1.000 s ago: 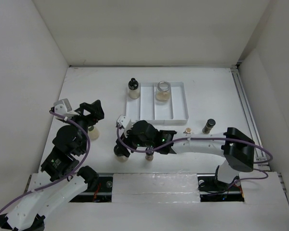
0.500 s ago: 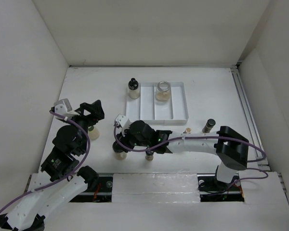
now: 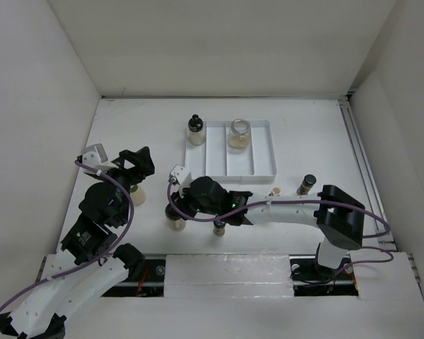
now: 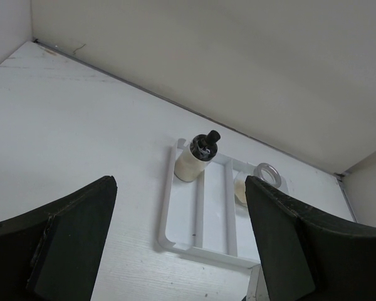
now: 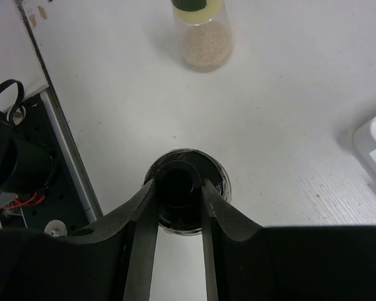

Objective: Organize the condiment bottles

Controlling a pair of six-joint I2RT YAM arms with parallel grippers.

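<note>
My right gripper [image 5: 178,188] is shut on the black cap of a round jar [image 5: 216,182] that stands on the table near the front edge. From above, the same jar [image 3: 174,224] shows just left of the right gripper [image 3: 181,212]. A beige-filled, green-capped jar [image 5: 202,37] stands farther left, close to my open left gripper [image 3: 137,167]. In the white tray [image 3: 230,174], a black-capped bottle [image 3: 196,131] fills the left slot and a wide clear glass jar [image 3: 238,134] a slot to its right. The left wrist view shows both the bottle [image 4: 197,157] and the glass jar [image 4: 257,182] between the left gripper [image 4: 180,188] fingers' spread.
A small bottle [image 3: 218,227] stands under the right forearm. A tiny beige one [image 3: 275,191] and a dark bottle [image 3: 307,184] stand right of the tray's front corner. The black rail [image 5: 31,169] with cables runs along the near table edge, close to the held jar.
The right gripper has slid a little over the front jar and its fingers have closed from wide apart onto the black cap. The left arm has barely moved.
</note>
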